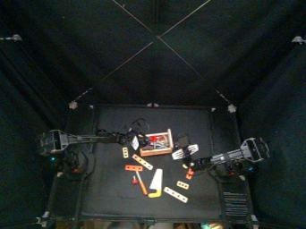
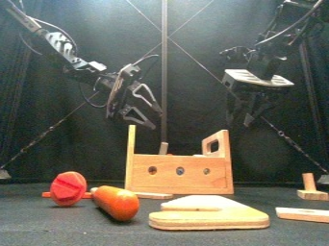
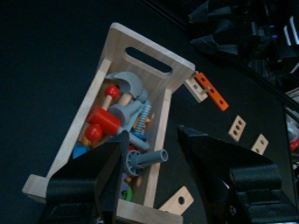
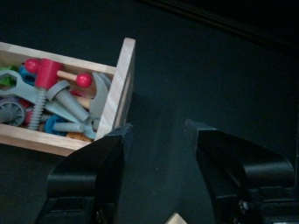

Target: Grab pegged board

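Observation:
The pegged board (image 1: 157,139) is a pale-wood tray with handle ends, holding red, blue and grey toy tools and screws. It stands mid-table and shows in the front view (image 2: 180,168). My left gripper (image 1: 128,143) hangs just left of it, above the table (image 2: 135,117), open and empty. In the left wrist view (image 3: 149,147) the jaws stand apart over the board's (image 3: 122,122) near end. My right gripper (image 1: 189,154) hangs just right of it (image 2: 247,113), open and empty. In the right wrist view (image 4: 158,133) the board's end wall (image 4: 119,87) lies beside the jaws.
Flat pieces lie in front of the board: a white-and-yellow piece (image 1: 157,183), a yellow strip with holes (image 1: 177,192) and an orange strip (image 3: 208,85). A red toy screw, an orange-handled tool and a flat wooden piece (image 2: 206,213) lie at the table's front edge.

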You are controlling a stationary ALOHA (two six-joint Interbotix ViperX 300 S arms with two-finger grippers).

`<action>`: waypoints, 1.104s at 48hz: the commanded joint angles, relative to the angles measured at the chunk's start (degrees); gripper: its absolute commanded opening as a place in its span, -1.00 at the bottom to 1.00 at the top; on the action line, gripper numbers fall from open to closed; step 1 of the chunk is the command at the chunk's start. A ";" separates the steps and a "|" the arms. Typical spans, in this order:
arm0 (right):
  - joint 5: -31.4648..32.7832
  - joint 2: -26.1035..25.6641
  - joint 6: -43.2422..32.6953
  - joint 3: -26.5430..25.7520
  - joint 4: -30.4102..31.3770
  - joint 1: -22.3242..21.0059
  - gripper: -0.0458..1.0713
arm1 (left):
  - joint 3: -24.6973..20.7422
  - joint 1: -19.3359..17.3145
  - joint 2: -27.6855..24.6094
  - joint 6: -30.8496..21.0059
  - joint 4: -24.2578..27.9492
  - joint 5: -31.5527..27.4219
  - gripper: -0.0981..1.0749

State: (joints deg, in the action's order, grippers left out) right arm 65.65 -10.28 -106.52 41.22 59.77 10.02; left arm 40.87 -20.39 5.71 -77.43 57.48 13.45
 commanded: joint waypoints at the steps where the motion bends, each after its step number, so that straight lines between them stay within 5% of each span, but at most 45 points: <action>1: 0.09 -2.90 0.09 -0.35 -0.79 1.85 0.65 | -0.26 -0.09 1.93 0.09 0.97 0.79 0.62; 13: 0.18 -6.42 -0.62 1.32 -8.53 8.70 0.65 | 3.52 0.09 6.68 0.09 2.99 6.50 0.62; 32: 0.09 -4.57 -0.79 1.49 -22.68 11.51 0.65 | 16.61 0.00 17.49 1.05 3.08 8.88 0.62; 43: -1.05 -2.20 -3.25 1.58 -26.63 11.60 0.65 | 21.62 0.79 23.82 7.91 -0.97 9.05 0.62; 53: -1.14 -0.35 -13.36 2.37 -25.58 14.94 0.65 | 25.84 1.49 27.69 17.23 -8.88 9.05 0.62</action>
State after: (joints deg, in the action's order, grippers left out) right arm 64.51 -10.55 -116.37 43.95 33.31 23.38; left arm 66.27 -19.07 32.17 -62.84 51.86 22.15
